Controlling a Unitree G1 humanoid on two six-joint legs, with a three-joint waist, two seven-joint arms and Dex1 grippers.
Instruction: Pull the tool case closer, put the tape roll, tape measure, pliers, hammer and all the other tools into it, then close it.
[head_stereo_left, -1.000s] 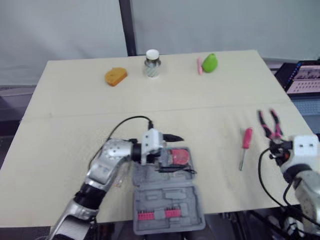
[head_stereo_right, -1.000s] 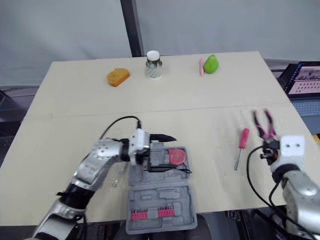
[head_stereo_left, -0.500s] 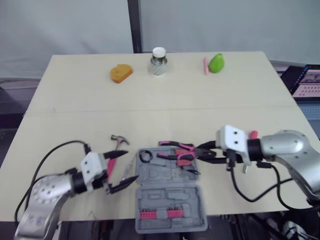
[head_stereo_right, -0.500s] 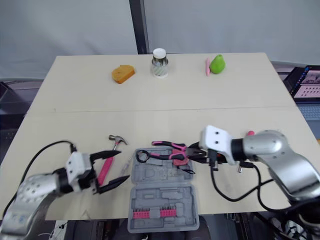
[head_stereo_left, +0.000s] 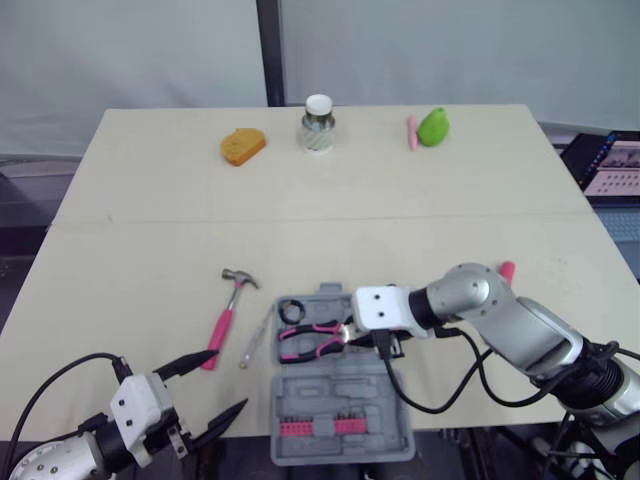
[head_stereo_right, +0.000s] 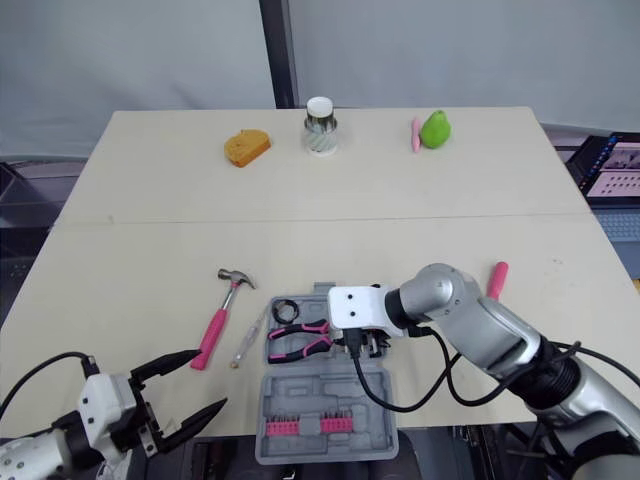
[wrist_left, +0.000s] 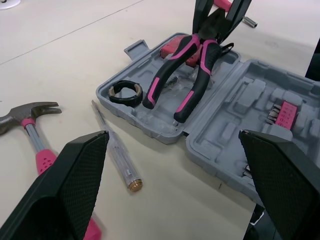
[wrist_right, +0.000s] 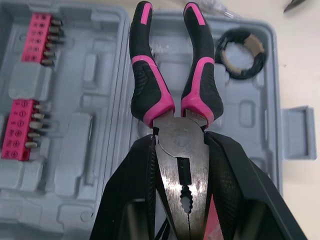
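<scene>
The grey tool case (head_stereo_left: 352, 392) lies open at the table's front edge, with pink bit rows (head_stereo_left: 320, 427) in its near half. My right gripper (head_stereo_left: 345, 335) is shut on the head of the pink-and-black pliers (wrist_right: 172, 95), whose handles are held over the case's far half. A black tape roll (head_stereo_left: 291, 311) sits in that half's corner. A red tape measure (wrist_left: 169, 49) lies partly hidden under the pliers. The pink-handled hammer (head_stereo_left: 228, 305) and a clear tester screwdriver (head_stereo_left: 256, 336) lie left of the case. My left gripper (head_stereo_left: 228, 380) hangs open near the front edge, holding nothing.
A pink screwdriver handle (head_stereo_left: 503, 270) shows behind my right arm. Along the far edge stand an orange object (head_stereo_left: 243, 147), a white-lidded jar (head_stereo_left: 318, 123) and a green object (head_stereo_left: 433, 127) beside a pink stick (head_stereo_left: 410, 131). A laptop (head_stereo_left: 612, 165) sits off the table's right.
My right gripper has carried the pliers left, over the case's far half. My left gripper has drawn back toward the front edge, away from the hammer.
</scene>
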